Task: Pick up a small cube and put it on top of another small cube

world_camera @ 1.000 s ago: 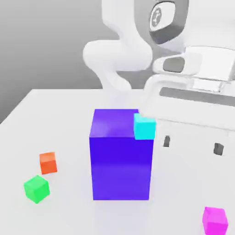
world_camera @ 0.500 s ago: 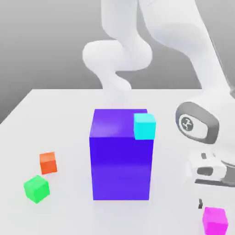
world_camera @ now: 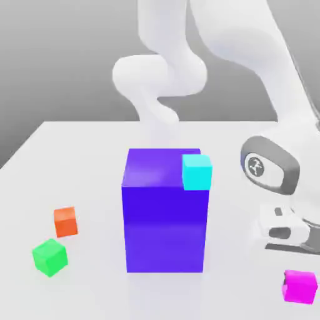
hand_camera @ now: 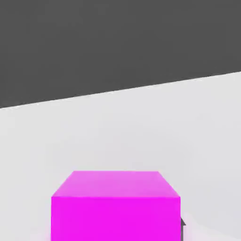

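Magenta-pink, plain and matte: the small magenta-pink cube (world_camera: 299, 286) is held just above the pale grey tabletop (world_camera: 75, 156) at the near corner on the exterior view's right, well apart from everything else. In the hand view the same cube (hand_camera: 116, 206) looms close, square to the camera, its top face and front face evenly lit.

We note the white arm's two-finger gripper (world_camera: 299, 265) lowered directly over this cube. The jaws are drawn in to their narrowest, and from the way the hand sits on top of the cube we judge them clamped on its opposite side faces. Only a dark sliver of one fingertip (hand_camera: 182, 225) peeks beside the cube's edge in the hand view.

Handling, as we judge it: a rigid, light block with flat parallel faces. It should not deform, and the smooth faces may slip if the grip is off-centre. Best hold is across two opposite vertical faces, at mid-height, fingers square to them.

Other things on the table: a large blue-purple block (world_camera: 164, 209) in the middle, with a small cyan cube (world_camera: 197, 172) at its upper corner, apparently on top of it; a small orange cube (world_camera: 65, 221) and a small green cube (world_camera: 49, 257) lie near each other on the exterior view's left. Any of the small ones could serve as the base, all far across the table from the gripper.
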Tool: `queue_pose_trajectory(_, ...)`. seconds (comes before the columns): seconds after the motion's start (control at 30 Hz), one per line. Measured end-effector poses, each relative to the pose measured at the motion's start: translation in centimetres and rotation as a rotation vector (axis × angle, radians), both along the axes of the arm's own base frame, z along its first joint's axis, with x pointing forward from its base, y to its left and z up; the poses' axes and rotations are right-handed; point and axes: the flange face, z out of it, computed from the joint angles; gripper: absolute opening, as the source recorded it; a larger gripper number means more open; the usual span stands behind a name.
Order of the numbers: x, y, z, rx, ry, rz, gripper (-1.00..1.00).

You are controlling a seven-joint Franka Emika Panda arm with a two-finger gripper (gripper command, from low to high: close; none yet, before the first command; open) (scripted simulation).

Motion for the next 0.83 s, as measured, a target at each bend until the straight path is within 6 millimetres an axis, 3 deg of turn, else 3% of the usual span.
queue_pose_trajectory(0.17,1.8,-12.1,0.8,-0.031,0.024,-0.294,-1.00)
queue_pose_trajectory(0.3,0.3,-22.2,2.2,-0.033,0.015,-0.584,-1.00)
queue_pose_trajectory(0.47,-5.3,-34.5,4.3,-0.020,-0.015,-1.007,-1.00)
queue_pose_trajectory(0.6,-12.6,-43.6,4.8,-0.007,-0.059,-1.401,-1.00)
queue_pose_trajectory(0.73,-14.3,-44.7,0.7,-0.003,-0.074,-1.489,-1.00)
queue_pose_trajectory(0.77,-14.4,-44.6,-0.1,-0.003,-0.074,-1.491,1.00)
queue_pose_trajectory(0.83,-14.4,-44.6,-0.1,-0.003,-0.074,-1.491,1.00)
